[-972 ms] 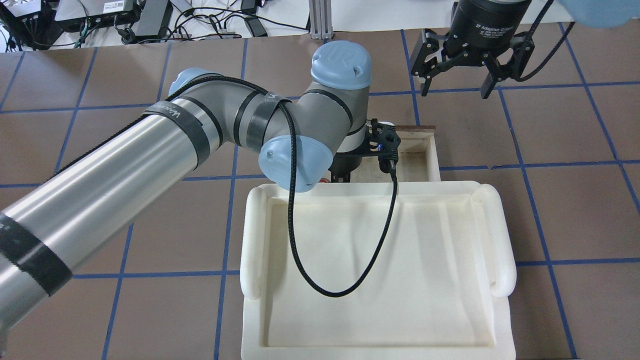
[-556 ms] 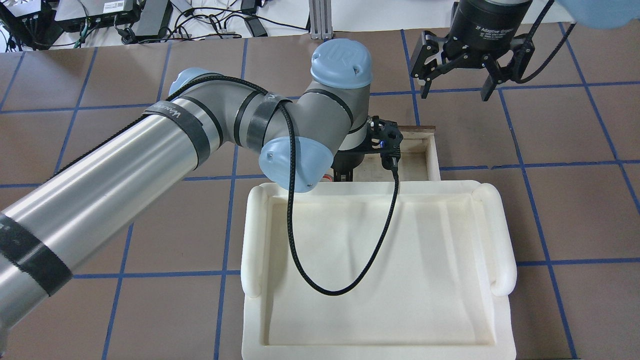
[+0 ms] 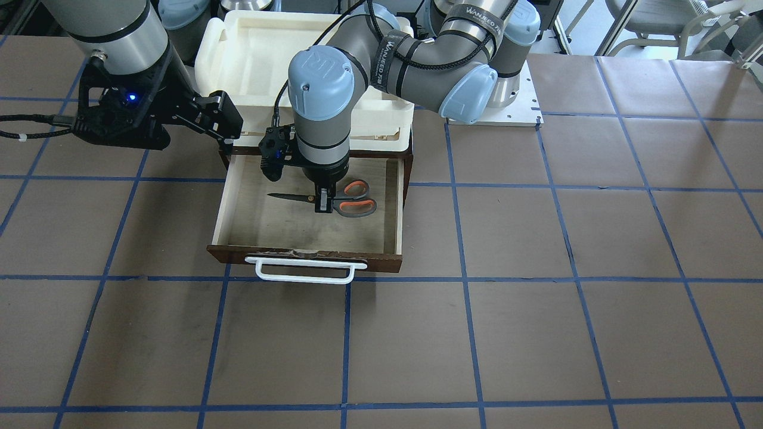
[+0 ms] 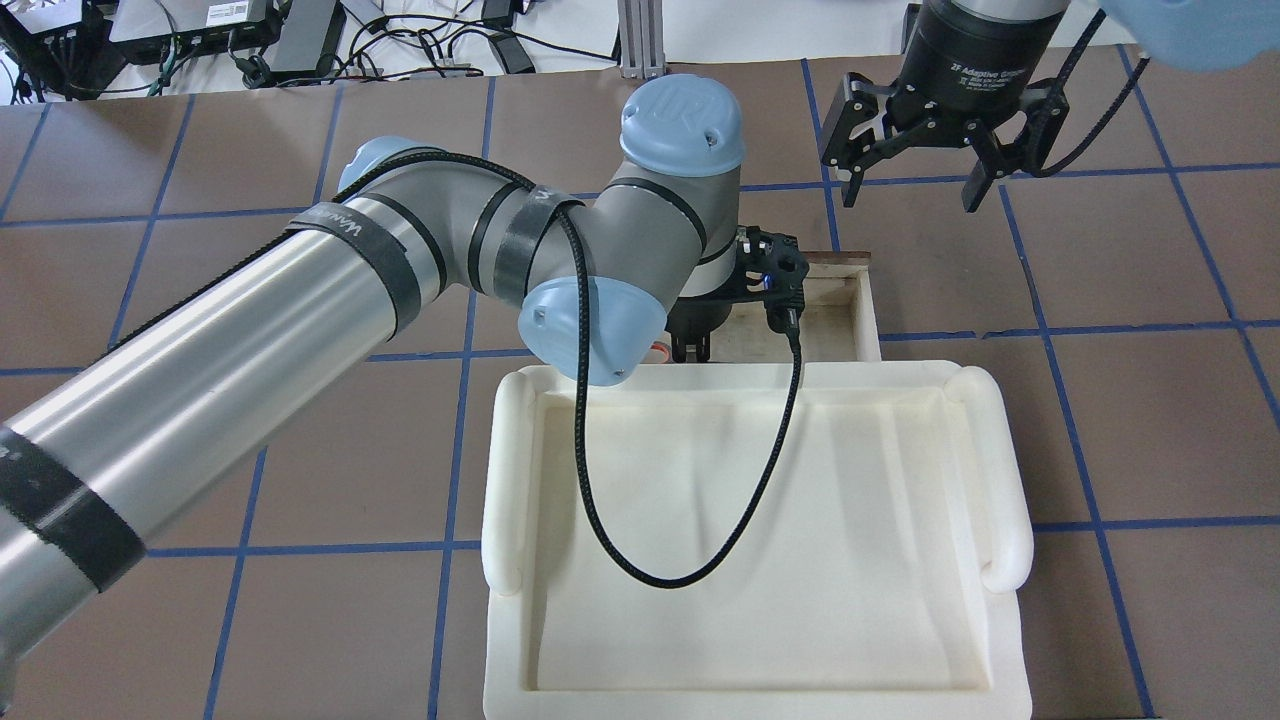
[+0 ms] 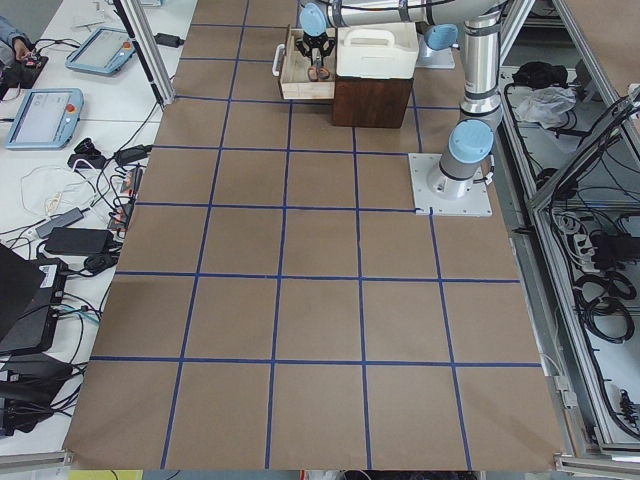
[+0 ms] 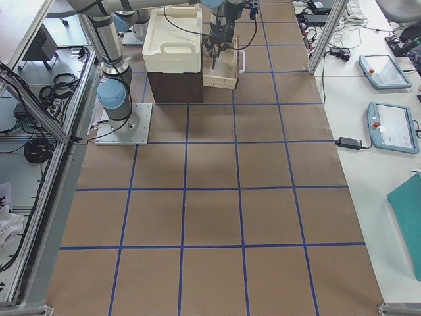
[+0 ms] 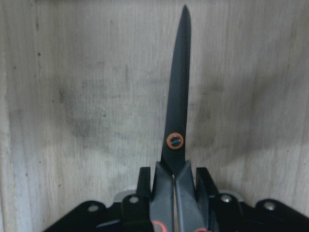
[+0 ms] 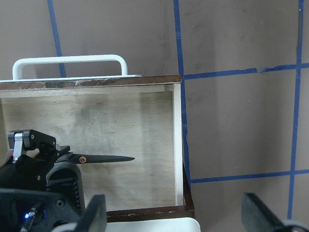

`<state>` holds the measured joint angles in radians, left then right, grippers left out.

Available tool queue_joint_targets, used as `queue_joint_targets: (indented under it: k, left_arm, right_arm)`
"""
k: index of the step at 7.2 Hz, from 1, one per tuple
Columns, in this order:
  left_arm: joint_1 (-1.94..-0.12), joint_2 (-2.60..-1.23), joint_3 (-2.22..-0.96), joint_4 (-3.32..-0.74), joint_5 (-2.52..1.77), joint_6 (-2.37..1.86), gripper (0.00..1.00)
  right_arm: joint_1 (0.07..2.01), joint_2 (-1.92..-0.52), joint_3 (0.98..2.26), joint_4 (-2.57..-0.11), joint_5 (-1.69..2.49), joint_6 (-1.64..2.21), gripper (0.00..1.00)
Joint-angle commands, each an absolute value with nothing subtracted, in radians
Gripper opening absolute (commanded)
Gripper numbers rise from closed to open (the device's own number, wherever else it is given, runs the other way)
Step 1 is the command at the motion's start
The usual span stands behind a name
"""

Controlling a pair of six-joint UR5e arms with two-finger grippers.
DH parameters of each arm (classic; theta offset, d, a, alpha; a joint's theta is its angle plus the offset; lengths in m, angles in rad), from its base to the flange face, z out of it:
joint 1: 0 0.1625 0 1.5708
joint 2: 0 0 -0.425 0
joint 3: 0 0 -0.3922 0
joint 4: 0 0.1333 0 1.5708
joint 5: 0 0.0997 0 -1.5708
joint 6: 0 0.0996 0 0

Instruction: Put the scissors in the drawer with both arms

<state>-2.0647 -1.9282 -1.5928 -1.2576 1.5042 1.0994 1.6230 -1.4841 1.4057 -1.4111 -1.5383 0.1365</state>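
Looking from the front-facing camera, the drawer [image 3: 250, 226] stands pulled out beneath the white foam tray [image 3: 208, 53], its white bar handle [image 3: 304, 273] toward the operators' side. The left gripper [image 3: 322, 204] reaches straight down into it with the scissors [image 3: 341, 205] clamped crosswise, blades one way and orange-lined loops the other, low over the plywood floor near the middle.

From overhead, the left arm [image 4: 300, 300] hides most of the drawer; only a corner shows past the tray. The right gripper [image 4: 912, 195] hangs beyond that corner over the table [image 4: 1100, 260], jaws spread wide and empty.

Both side views show the same arrangement very small. They add only that the left gripper is down inside the drawer.

The left wrist camera gives the grip: jaws pinched narrow on the shanks just behind the pivot screw, closed blades pointing away over the drawer floor. Whether the scissors touch the wood I cannot tell.

The right wrist camera looks into the drawer from above its back edge: the blade tip lies well short of the side wall, and the right gripper's own fingers [image 8: 95, 212] sit far apart.

I judge this to be the set-down step. Next, the left jaws need to part, then the arm must rise straight out without snagging the loops. Pushing the drawer shut would likely fall to the right gripper.
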Motion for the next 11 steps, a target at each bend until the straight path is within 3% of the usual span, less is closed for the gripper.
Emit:
queue_joint_targets:
  k: [1,7,11]
  left_arm:
    - [-2.065,-1.927,-1.609,-1.258,1.505,1.097,0.58]
    - [-2.053,-1.889,-1.566,-1.252,1.508,1.097,0.68]
    - [-1.852,-1.786,-1.488,-1.405,1.522,1.019,0.68]
  right_arm:
    - [1.623,-1.485,1.411,-1.413,-1.539,0.130,1.00]
    - [1.624,-1.485,1.413,-1.407,-1.578,0.127,1.00]
    - [1.628,-1.486,1.414,-1.416,-1.569,0.121,1.00]
